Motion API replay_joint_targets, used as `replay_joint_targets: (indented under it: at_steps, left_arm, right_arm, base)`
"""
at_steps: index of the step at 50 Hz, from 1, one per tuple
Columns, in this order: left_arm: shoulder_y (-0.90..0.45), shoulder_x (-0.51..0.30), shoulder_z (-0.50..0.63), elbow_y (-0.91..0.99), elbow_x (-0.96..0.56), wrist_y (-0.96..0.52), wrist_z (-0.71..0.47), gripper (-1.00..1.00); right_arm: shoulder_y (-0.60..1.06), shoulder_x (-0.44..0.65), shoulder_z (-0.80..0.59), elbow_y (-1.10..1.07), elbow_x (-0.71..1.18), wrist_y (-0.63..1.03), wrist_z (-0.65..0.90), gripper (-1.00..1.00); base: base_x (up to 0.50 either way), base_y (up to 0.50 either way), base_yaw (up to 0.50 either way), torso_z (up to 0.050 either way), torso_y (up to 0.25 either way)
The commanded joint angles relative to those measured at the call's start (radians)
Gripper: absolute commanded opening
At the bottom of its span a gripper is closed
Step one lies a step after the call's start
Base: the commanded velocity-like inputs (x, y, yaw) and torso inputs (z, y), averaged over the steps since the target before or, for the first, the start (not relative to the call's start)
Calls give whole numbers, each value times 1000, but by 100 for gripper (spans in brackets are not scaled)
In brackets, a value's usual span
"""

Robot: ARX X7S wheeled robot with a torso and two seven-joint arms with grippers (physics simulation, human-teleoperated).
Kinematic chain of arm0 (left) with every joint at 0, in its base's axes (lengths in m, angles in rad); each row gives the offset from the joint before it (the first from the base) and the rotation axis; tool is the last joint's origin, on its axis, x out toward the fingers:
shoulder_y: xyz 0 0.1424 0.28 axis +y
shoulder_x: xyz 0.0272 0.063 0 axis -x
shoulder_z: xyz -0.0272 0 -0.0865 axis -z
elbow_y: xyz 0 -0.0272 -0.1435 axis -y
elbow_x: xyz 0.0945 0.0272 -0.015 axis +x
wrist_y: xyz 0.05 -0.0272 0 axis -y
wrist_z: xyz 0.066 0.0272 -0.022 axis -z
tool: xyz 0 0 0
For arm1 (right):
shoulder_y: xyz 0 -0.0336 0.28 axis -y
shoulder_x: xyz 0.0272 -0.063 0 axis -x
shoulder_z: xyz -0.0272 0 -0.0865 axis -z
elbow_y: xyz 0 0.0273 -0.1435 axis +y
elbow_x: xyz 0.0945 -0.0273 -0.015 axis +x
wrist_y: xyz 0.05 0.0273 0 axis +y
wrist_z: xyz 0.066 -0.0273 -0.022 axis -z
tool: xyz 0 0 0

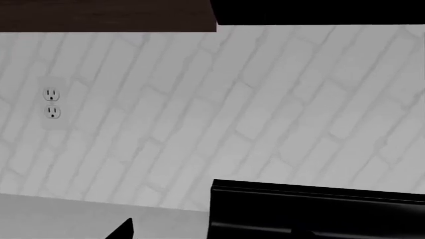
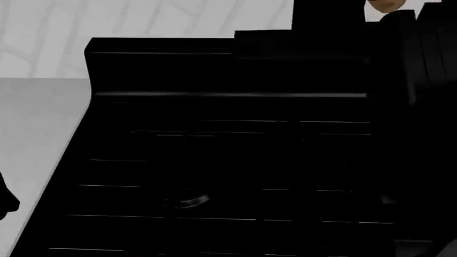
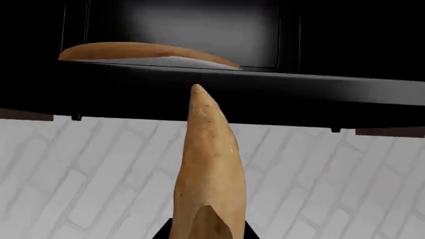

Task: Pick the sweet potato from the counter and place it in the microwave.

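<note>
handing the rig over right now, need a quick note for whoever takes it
Right tool: shut on the sweet potato, held in the air with its pointed end toward the microwave opening, not yet inside. A plate shows inside the microwave.
Left tool: only a dark tip shows, state unclear, holds nothing visible, over the counter beside the stove.
Done: pick. Left: move the sweet potato in, release, withdraw.

Home kitchen, simulator render. White brick-tile wall [image 1: 232, 124] with 1 double outlet [image 1: 52, 103]. Dark wood cabinets [image 1: 106, 15] above wall. Black stove [image 2: 214, 160] with grates and raised back panel, set beside white bench [image 2: 36, 123]. Black microwave [image 3: 265, 94] mounted high over tile wall, pale plate edge [image 3: 146, 52] visible inside.
</note>
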Motion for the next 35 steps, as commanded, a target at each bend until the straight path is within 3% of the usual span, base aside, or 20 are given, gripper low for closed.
replay_joint_targets:
  at_steps: [1,21,35]
  left_arm:
    - [-7,3,7,-1,0,0,-2,100]
    - [19,2,5,1,26,9,12,100]
    - [8,5,15,-1,28,8,11,100]
  right_arm:
    - [5,-34,189,40,73,95,-44,-100]
    - [-9,-138,395,204,151,206,-149,-100]
    - [16,-262,552,393,127,392,-223,-100]
  base:
    - [0,0,0,0,0]
    - [0,0,0,1,0]
    - [0,0,0,0,0]
